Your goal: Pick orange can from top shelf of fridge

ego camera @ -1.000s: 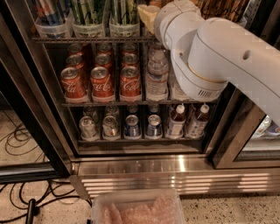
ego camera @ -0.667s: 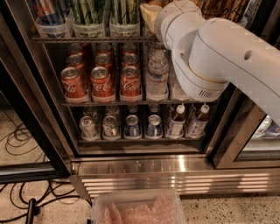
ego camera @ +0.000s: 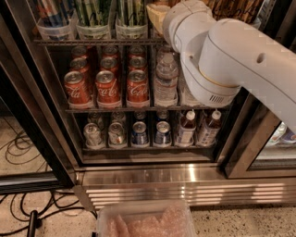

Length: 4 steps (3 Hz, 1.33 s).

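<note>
The fridge is open in front of me, with wire racks of drinks. The top shelf runs along the upper edge and carries clear trays of tall green-striped cans. Orange-gold cans with dark marks show only at the top edge, to the right of my arm and mostly hidden by it. My gripper shows as a cream tip at top-shelf height, just right of the green-striped cans. My big white arm covers the upper right of the fridge.
Red Coca-Cola cans and water bottles fill the middle rack. Small cans and bottles fill the bottom rack. Below are the ribbed steel base, a clear plastic bin and floor cables.
</note>
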{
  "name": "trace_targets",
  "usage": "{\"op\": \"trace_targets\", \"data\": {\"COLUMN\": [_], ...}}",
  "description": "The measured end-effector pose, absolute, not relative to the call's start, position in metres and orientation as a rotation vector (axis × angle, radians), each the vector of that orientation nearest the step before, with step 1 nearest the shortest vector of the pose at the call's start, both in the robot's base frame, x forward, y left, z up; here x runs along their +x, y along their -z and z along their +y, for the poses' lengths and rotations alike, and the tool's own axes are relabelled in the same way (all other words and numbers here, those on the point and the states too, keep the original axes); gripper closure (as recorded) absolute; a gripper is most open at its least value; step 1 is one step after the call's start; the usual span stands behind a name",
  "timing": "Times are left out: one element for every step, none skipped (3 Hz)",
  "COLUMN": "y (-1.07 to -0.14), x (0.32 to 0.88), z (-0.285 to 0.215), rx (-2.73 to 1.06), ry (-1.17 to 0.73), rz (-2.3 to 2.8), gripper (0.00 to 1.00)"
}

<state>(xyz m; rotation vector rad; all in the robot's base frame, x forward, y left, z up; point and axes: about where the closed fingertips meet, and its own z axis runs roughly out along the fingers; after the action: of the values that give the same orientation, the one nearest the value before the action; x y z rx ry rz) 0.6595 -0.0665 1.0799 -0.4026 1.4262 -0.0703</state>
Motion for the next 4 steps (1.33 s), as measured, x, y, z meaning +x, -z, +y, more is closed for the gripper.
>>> {"op": "trace_targets", "data": {"y": [-1.086,-1.103,-1.128,-1.146], "x": [0.656,0.646,0.630,0.613], "z": [-0.064,-0.061,-0.061,-0.063], "rx": [-0.405,-0.413,-0.417,-0.417], "ry": [0.054,0.030,0.012,0.005], "rz": [1.419,1.395,1.352,1.321], "gripper": [1.00,1.00,1.00,1.00]}}
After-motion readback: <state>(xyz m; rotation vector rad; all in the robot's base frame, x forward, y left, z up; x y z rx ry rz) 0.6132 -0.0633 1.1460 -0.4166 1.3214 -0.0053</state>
